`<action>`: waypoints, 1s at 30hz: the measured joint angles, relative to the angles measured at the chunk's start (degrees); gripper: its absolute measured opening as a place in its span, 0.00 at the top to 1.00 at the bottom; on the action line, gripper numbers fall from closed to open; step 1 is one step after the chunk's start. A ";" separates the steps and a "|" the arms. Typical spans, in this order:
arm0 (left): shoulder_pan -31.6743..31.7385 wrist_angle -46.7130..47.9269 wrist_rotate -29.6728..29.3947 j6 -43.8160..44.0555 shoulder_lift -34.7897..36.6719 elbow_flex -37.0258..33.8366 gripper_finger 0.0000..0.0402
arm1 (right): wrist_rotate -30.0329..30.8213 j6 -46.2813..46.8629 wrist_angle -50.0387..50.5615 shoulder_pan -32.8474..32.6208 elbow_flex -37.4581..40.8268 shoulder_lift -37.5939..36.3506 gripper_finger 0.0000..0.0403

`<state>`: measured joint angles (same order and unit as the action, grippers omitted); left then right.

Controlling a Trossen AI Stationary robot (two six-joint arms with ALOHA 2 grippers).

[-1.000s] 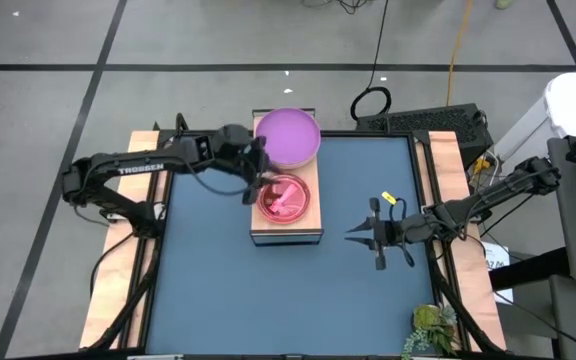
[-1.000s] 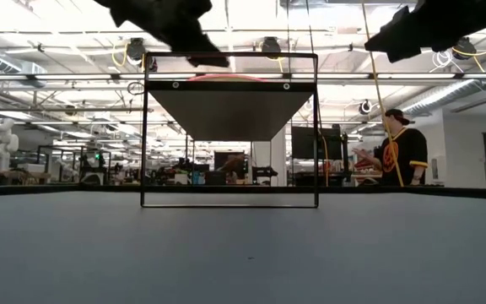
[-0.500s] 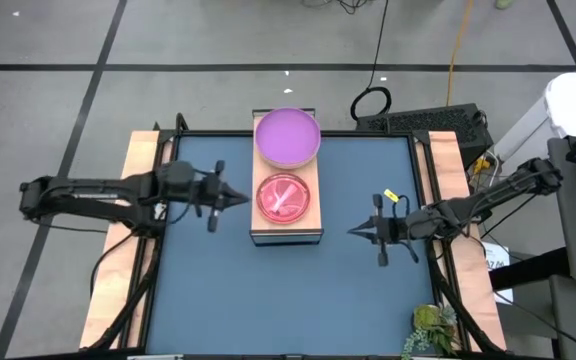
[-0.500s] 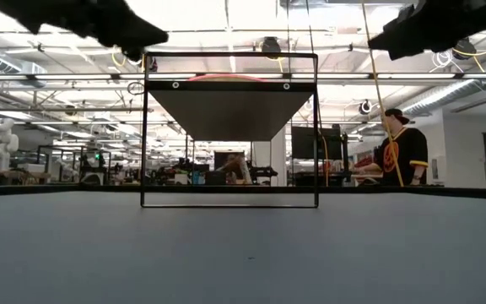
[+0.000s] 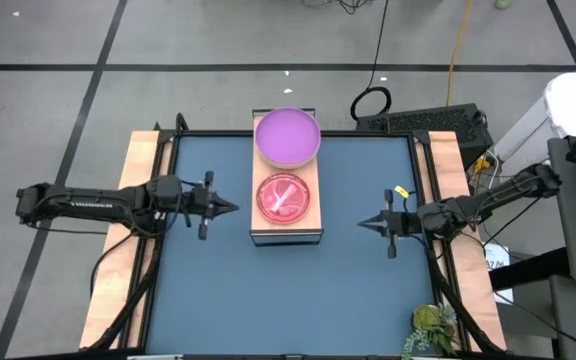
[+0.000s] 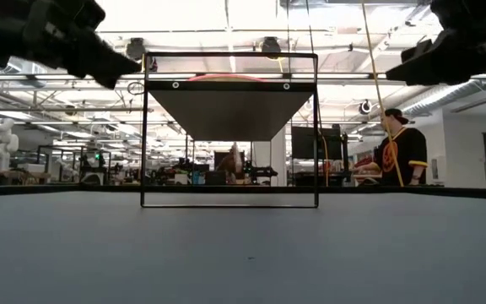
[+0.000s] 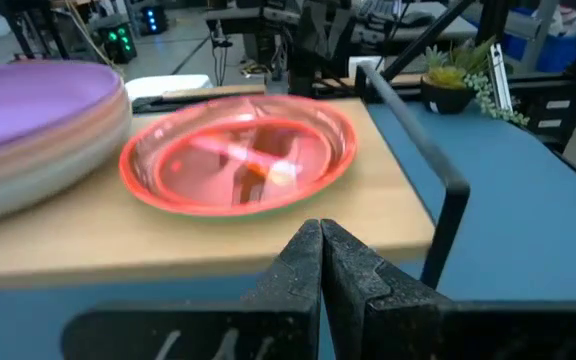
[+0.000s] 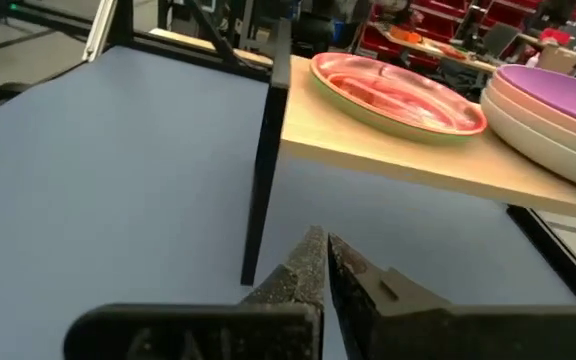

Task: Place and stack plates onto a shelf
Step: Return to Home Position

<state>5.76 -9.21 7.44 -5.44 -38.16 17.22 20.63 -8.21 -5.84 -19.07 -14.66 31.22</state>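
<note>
The shelf (image 5: 314, 198) is a light-wood board on black legs at the table's middle far part. A stack of larger plates, purple on top (image 5: 287, 136) (image 7: 28, 95) (image 8: 558, 92), rests on its far end. A stack of smaller translucent plates, magenta on top (image 5: 283, 198) (image 7: 238, 160) (image 8: 398, 90), rests on its near end. My left gripper (image 5: 231, 208) (image 7: 321, 240) hovers shut to the left of the shelf, touching nothing. My right gripper (image 5: 361, 224) (image 8: 320, 245) hovers shut to the right of the shelf, also touching nothing.
Wooden side boards (image 5: 128, 240) (image 5: 460, 240) run along the table's left and right edges. A small green plant (image 5: 430, 330) stands at the near right corner. The blue table top (image 5: 268, 300) lies bare in front of the shelf. A person (image 6: 399, 152) stands in the room beyond.
My left gripper has drawn back from above the magenta plate stack toward the table's left edge and has shut. My right gripper has shut and shifted slightly toward the right edge. The plates have stayed in place.
</note>
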 joint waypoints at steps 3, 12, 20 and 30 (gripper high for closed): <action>-0.01 -1.82 0.00 0.27 0.73 -2.57 0.99 | 0.01 0.30 -0.43 0.04 1.73 -2.76 1.00; 0.00 -6.19 -0.04 0.89 3.76 -8.43 0.99 | 0.04 -0.35 -0.19 0.02 4.57 -8.88 1.00; -1.52 -7.69 -2.76 3.25 5.30 -12.72 0.99 | 0.08 -2.71 0.08 0.02 6.79 -13.20 1.00; -4.63 -15.64 -6.46 4.50 5.30 -16.68 0.99 | -1.28 -2.99 -1.47 0.10 10.38 -18.54 1.00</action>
<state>1.13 -24.85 0.98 -0.94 -32.86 0.54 19.35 -11.20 -7.31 -18.97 -4.28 12.68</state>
